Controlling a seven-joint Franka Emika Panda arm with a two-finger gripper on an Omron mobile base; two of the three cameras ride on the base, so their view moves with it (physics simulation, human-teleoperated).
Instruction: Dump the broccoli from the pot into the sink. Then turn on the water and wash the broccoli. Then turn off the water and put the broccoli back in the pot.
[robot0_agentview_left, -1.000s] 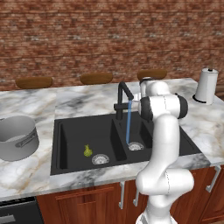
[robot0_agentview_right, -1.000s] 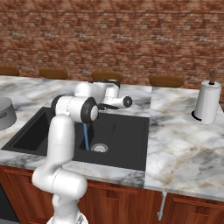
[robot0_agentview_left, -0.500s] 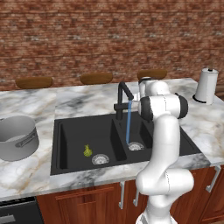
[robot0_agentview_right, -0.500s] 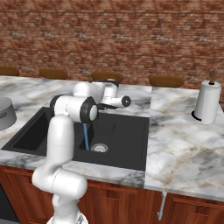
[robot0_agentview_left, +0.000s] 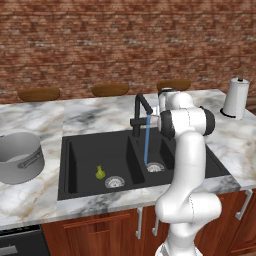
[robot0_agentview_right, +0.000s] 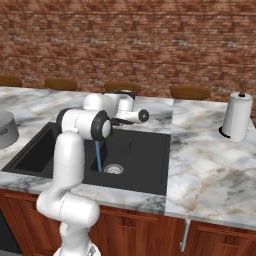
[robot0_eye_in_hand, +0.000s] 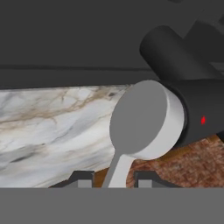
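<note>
While gripper (robot0_eye_in_hand: 113, 180) faucet-side, broccoli (robot0_agentview_left: 100, 172) seemingly well apart.

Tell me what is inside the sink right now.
In the sink, the broccoli lies in the left basin by its drain; water streams into the right basin. The arm covers part of the right basin.

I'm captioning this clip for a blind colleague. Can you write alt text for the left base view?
Water runs in a blue stream from the black faucet into the smaller basin of the black sink, while the small broccoli lies dry in the larger basin near its drain. The white robot arm reaches behind the faucet, and the grey pot stands on the marble counter left of the sink.
</note>
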